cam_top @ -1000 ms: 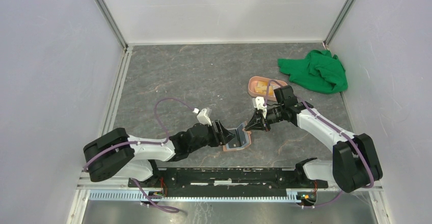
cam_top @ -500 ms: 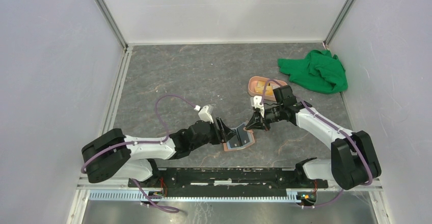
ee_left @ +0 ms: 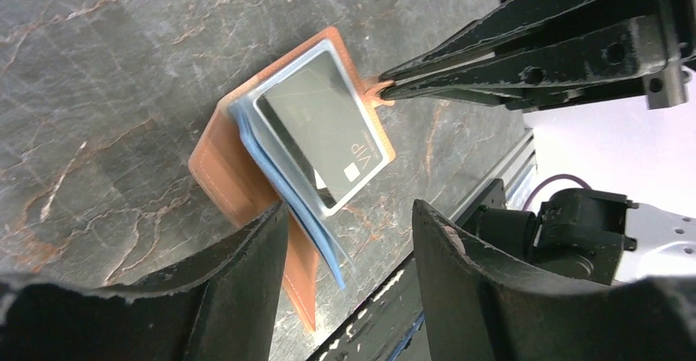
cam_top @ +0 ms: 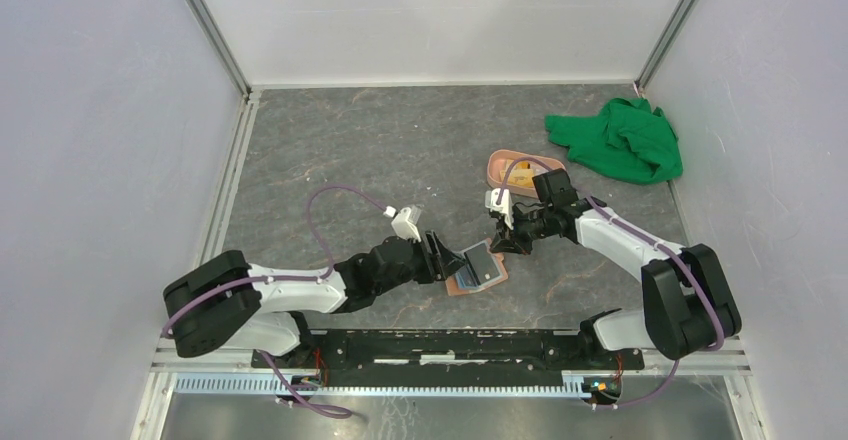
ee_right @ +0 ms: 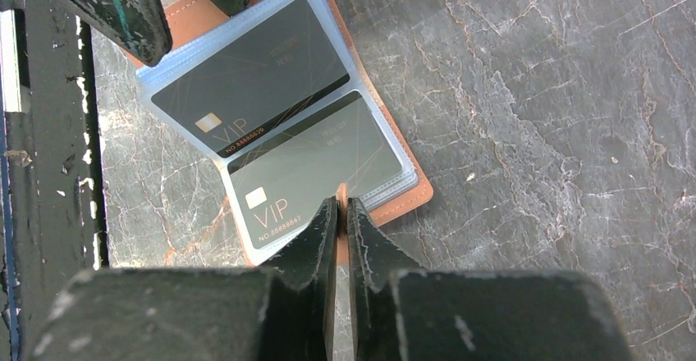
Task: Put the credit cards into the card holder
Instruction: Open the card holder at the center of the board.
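The tan card holder (cam_top: pixel 478 268) lies open on the table, two black credit cards (ee_right: pixel 254 74) (ee_right: pixel 320 160) in its clear sleeves. My right gripper (ee_right: pixel 343 203) is shut on the holder's small snap tab at its far edge. From the left side, my left gripper (ee_left: pixel 351 213) is open. Its fingers (ee_left: pixel 246 254) straddle the blue-edged sleeves and the brown cover (ee_left: pixel 222 164), with the left finger against the cover. In the left wrist view the right gripper (ee_left: pixel 384 90) pinches the tab beside the upper black card (ee_left: pixel 320 127). An orange-yellow card lies in the pink tray (cam_top: pixel 500 165).
A crumpled green cloth (cam_top: pixel 620 140) lies at the back right. The pink oval tray sits just behind the right arm's wrist. The arms' black base rail (cam_top: pixel 450 345) runs close along the holder's near side.
The sleeve page that stood up has swung down flatter, but only one black card faces up. My left fingers have closed in a little. The right gripper has moved down a little.
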Motion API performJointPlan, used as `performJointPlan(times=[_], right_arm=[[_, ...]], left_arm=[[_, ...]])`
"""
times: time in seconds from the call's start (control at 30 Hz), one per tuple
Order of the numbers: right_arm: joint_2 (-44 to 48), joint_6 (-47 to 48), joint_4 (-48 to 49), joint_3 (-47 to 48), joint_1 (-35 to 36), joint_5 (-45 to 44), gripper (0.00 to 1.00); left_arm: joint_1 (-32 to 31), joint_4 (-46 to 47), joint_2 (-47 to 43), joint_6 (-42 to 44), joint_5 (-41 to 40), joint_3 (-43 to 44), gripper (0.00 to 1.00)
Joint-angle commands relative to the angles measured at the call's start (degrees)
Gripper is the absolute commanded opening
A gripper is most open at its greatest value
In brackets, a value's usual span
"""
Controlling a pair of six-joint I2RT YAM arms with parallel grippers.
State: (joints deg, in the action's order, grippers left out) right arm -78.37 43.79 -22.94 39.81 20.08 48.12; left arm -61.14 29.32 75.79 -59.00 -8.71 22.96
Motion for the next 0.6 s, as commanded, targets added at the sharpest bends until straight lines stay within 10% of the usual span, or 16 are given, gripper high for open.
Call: performJointPlan(times=[0.0,0.57], right_arm=[[1.91,1.24,-0.27,0.53,-0.23,1.18,0.11],[1.42,1.47,-0.63,0.79,0.34,1.8,0.11]], left_arm=[[-0.18,4.97,-2.34,4.84,1.05,0.53,0.63],[-0.96,6.95,-2.72,1.41,4.1,2.1,0.51]])
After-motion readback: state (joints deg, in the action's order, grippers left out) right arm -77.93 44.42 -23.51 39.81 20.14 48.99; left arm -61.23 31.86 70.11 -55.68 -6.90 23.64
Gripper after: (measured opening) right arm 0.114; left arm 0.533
